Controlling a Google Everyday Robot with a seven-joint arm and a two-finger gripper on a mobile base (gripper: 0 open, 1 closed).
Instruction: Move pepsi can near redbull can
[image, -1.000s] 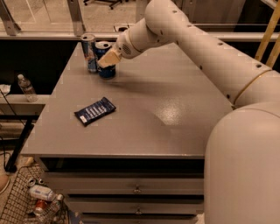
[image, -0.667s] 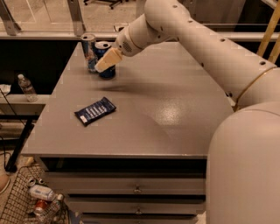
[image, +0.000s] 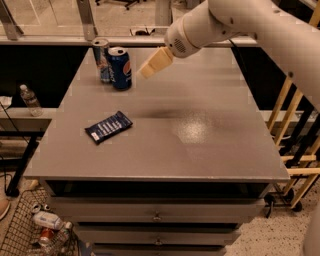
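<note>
The pepsi can (image: 120, 68), dark blue with a silver top and a round logo, stands upright at the table's far left. The slim silver-blue redbull can (image: 102, 59) stands right behind and left of it, almost touching. My gripper (image: 154, 63) hangs above the table just right of the pepsi can, clear of it and holding nothing. Its tan fingers (image: 150, 66) point down-left toward the cans.
A dark blue snack packet (image: 108, 127) lies flat on the grey table (image: 200, 130), left of the middle. Drawers sit under the table front. A wire basket with bottles (image: 40, 230) stands on the floor at lower left. A water bottle (image: 30, 100) stands on a ledge at left.
My gripper has drawn back from the pepsi can, up and to the right. The pepsi can stays standing beside the redbull can.
</note>
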